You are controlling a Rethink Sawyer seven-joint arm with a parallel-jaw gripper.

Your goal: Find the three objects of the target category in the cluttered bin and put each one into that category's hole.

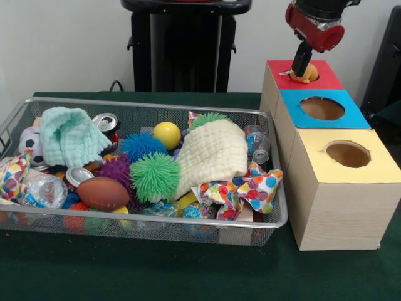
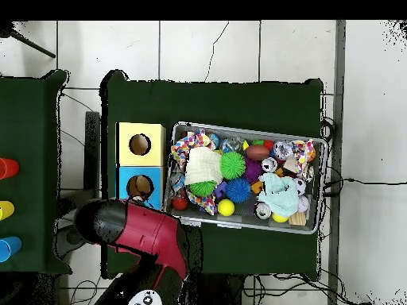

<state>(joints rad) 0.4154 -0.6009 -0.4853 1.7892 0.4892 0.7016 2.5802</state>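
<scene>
- Over the red box (image 1: 305, 74), far right, my claw (image 1: 302, 70) sits at the hole, clamped on an orange toy (image 1: 307, 75).
- Toy's right at the hole's mouth, partly in.
- Blue box (image 1: 321, 108) and yellow box (image 1: 348, 155) line up nearer.
- Bin (image 1: 144, 229) on the left is packed: green spiky ball (image 1: 155, 176), football (image 1: 103, 193), cloths.

no legible text — no labels, no numbers

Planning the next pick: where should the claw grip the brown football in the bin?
Probably across the football's narrow middle, coming straight down. It lies on its side on top of the clutter near the basket's front rim, long axis roughly along it, upper surface uncovered.
</scene>
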